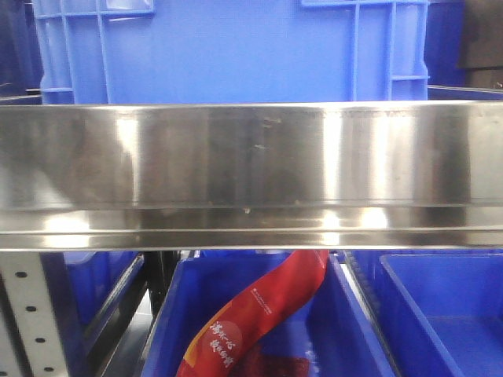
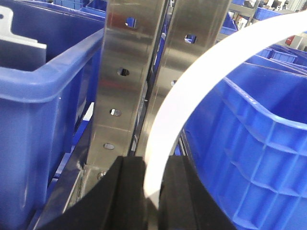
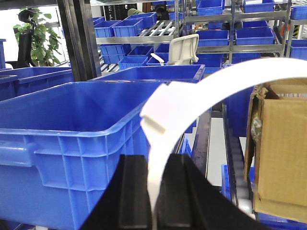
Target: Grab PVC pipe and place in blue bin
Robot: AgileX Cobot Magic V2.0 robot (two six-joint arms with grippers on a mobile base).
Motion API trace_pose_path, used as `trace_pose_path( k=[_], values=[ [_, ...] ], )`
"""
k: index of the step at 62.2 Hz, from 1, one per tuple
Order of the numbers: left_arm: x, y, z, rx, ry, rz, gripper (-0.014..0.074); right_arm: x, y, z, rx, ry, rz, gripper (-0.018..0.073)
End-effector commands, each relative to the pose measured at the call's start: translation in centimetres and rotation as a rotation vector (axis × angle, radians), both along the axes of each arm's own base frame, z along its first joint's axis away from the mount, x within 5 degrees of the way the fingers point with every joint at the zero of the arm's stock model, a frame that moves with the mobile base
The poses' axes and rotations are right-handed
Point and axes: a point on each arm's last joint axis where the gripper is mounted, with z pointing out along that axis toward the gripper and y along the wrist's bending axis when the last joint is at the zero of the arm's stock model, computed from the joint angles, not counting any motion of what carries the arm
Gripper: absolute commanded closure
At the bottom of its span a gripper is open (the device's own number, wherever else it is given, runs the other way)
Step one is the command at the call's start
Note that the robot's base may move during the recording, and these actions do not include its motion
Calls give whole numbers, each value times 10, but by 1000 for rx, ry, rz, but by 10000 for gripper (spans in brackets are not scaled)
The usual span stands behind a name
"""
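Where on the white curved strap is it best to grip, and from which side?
Nowhere. The thin flat arc is part of the gripper itself, not the PVC pipe; the left gripper pinches nothing.

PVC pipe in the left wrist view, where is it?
The PVC pipe is not seen in the left wrist view; the white arc in front of the right-hand blue bin is part of the gripper.
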Motion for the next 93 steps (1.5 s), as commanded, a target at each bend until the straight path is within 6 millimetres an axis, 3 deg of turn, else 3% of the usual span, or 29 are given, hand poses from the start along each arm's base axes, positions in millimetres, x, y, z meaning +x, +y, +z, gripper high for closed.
trace_pose_path(
  k=[1, 54, 75, 93],
  values=[
    [-1, 0, 4, -7, -36, 6, 708, -1, -1, 2, -7, -30, -5, 727],
    [-1, 0, 4, -7, -36, 6, 708, -1, -1, 2, -7, -30, -5, 727],
    [-1, -8, 5, 57, -50, -91, 708, -2, -1, 14, 32, -154, 0, 727],
    [1, -8, 28, 44, -194, -91, 708, -2, 0, 20, 52, -219, 2, 727]
  ],
)
